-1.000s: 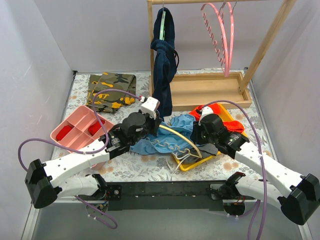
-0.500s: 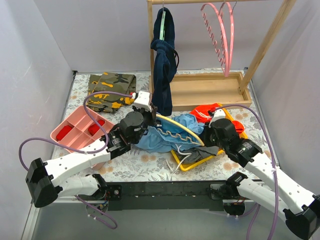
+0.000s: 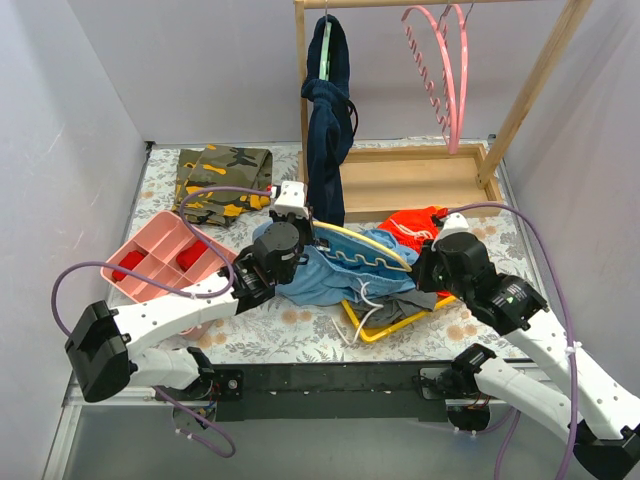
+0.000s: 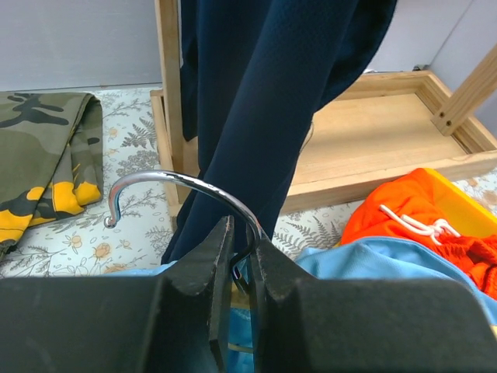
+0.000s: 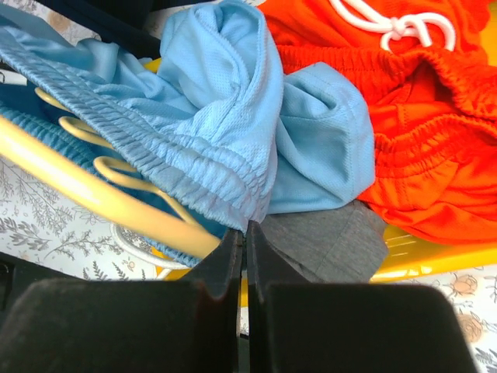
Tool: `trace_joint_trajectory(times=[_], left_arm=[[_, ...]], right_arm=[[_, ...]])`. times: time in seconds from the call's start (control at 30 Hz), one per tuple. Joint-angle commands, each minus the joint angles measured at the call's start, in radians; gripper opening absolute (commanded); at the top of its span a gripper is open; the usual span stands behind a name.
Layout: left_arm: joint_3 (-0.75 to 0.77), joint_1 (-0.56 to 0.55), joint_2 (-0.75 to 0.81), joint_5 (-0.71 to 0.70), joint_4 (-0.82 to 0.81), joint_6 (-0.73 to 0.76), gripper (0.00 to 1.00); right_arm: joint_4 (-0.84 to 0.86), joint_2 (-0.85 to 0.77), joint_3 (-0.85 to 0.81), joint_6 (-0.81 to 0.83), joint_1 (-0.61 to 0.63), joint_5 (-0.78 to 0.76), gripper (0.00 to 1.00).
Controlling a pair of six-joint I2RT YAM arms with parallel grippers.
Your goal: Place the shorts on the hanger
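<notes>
My left gripper [image 3: 306, 232] [image 4: 242, 237] is shut on the metal hook [image 4: 186, 186] of the yellow hanger [image 3: 365, 245], just in front of the rack. The hanger's notched bar [image 5: 93, 194] lies uncovered in the open waist of the light blue shorts. On the right, my right gripper [image 3: 424, 272] [image 5: 242, 233] is shut. Its tips pinch the edge of the shorts' waistband, pulling it taut.
Orange-red shorts [image 3: 412, 225] [image 5: 404, 116] and a grey cloth [image 3: 400, 305] lie in a yellow tray [image 3: 400, 322]. A navy garment [image 3: 325, 140] and pink hangers [image 3: 445, 70] hang from the wooden rack [image 3: 415, 180]. A pink tray [image 3: 160, 255] and camouflage cloth [image 3: 215, 180] lie left.
My right arm has pulled back to the right and its jaws have closed. The left gripper has carried the hanger up and toward the rack, the shorts coming with it.
</notes>
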State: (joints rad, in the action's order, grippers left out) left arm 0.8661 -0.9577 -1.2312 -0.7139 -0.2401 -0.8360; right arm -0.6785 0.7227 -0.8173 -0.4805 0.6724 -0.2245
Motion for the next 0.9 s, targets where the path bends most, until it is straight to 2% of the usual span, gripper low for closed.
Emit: trace_joint_trajectory(times=[0.0,0.17,0.33,0.53,0.7,0.87], left_arm=[[-0.006,0.024,-0.011,-0.114,-0.08,0.018,0.0],[-0.048,0.027,-0.002,-0.125,-0.125,0.034,0.0],[-0.05,0.028,-0.017,-0.144,-0.133,0.051,0.0],[-0.007,0.027,-0.063,-0.183,-0.145,0.071,0.0],[0.097,0.025,-0.125,-0.243,-0.045,0.043,0.0],[0.18,0.02,-0.116,-0.225,0.051,0.015,0.0]], right_arm=[[-0.165,0.026,-0.091,-0.032,-0.008,-0.088,0.01],[-0.233,0.037,-0.152,-0.072,-0.007,-0.165,0.01],[-0.28,0.083,-0.255,-0.079,-0.007,-0.167,0.01],[-0.299,0.161,-0.437,-0.069,-0.007,-0.081,0.01],[-0.167,0.169,-0.462,-0.124,0.0,0.118,0.01],[-0.055,0.202,-0.381,-0.182,0.061,0.14,0.01]])
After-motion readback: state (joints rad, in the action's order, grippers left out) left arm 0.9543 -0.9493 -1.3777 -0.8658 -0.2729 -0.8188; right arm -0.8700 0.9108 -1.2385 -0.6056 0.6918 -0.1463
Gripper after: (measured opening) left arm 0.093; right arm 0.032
